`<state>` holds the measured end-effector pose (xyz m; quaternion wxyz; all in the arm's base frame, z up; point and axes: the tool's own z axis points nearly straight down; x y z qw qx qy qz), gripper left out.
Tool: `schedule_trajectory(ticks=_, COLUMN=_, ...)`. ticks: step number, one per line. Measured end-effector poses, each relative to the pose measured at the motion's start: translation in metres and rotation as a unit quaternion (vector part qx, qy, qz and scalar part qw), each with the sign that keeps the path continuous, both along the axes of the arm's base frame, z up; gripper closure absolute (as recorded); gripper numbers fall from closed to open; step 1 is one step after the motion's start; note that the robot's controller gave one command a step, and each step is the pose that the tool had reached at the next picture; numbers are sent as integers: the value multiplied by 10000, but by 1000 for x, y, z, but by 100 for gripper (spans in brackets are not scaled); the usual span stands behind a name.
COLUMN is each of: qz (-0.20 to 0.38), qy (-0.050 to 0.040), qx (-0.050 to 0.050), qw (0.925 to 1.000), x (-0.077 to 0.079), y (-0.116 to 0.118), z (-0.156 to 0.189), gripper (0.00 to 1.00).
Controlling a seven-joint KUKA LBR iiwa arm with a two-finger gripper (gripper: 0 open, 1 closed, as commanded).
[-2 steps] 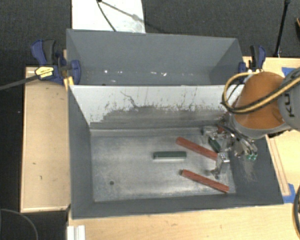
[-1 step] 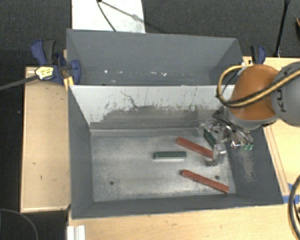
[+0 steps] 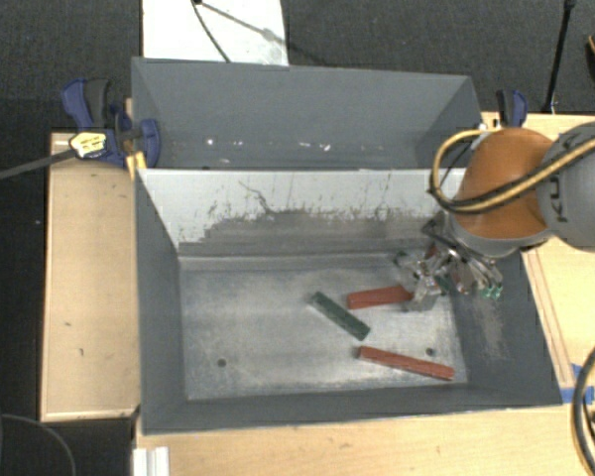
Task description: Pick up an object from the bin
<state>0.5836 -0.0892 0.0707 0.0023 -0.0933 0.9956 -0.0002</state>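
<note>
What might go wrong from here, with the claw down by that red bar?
The claw sits at the right end of the upper red bar, so an end grip might let it tilt or slip. Its left end lies close to the dark green bar, which could get nudged.

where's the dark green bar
In the camera view, the dark green bar lies tilted in the middle of the bin, left of the upper red bar and the gripper.
</note>
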Motion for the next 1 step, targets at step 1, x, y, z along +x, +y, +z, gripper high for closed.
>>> schedule_trajectory(ticks=1, qz=1878, qy=-28, qx=-22, qw=9822, x=-28, y=-18, z=185, gripper=100)
